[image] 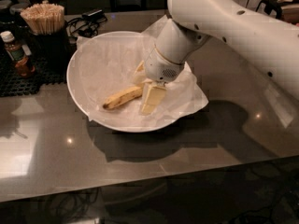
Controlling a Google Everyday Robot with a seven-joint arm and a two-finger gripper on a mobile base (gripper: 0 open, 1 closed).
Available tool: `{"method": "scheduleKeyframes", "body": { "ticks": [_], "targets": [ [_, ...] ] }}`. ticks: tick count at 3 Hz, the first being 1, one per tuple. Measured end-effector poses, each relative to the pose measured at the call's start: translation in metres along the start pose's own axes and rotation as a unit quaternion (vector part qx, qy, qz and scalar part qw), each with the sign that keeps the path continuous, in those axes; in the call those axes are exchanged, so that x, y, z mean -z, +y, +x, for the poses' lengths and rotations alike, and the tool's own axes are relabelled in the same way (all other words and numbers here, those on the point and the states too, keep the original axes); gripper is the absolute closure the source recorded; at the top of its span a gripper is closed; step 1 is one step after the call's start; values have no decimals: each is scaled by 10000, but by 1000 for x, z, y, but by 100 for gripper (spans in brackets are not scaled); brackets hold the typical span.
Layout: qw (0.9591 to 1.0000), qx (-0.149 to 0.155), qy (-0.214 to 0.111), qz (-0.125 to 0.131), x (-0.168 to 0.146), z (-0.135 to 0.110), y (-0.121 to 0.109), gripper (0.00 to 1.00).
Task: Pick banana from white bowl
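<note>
Paper [187, 94] lines the white bowl [74, 85], and on it the banana [122, 97] lies on its side in the middle of the bowl, its darker tip pointing toward the counter's [140, 171] left edge and its other end reaching in under the tool [143, 90]. The tool is down inside the bowl at the banana's right end, its two pale yellow fingers [152, 98] spread apart: one stands on the side toward the counter's near edge, its tip down on the paper just beside the banana, and the other shows only partly on the far side. That end of the banana sits in the gap between them; whether either finger touches it cannot be told, because the near finger hides the spot. The bowl stands on the counter toward its far edge. At the far left corner are a cup of wooden sticks [44, 17] and a small bottle [16, 52] on a black mat [23, 78], which the left side cuts off.
</note>
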State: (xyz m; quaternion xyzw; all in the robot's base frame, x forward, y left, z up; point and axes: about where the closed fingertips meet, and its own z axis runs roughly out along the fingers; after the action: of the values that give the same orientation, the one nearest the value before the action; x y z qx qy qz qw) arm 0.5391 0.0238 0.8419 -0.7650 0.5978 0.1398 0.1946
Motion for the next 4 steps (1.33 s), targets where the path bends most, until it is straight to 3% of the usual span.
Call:
{"method": "scheduleKeyframes", "body": {
  "ticks": [3,4],
  "targets": [
    [9998,-109,-59,-127,-15,12,-5,33],
    [9998,-140,-71,-142,-18,14,-5,52]
  ]
}}
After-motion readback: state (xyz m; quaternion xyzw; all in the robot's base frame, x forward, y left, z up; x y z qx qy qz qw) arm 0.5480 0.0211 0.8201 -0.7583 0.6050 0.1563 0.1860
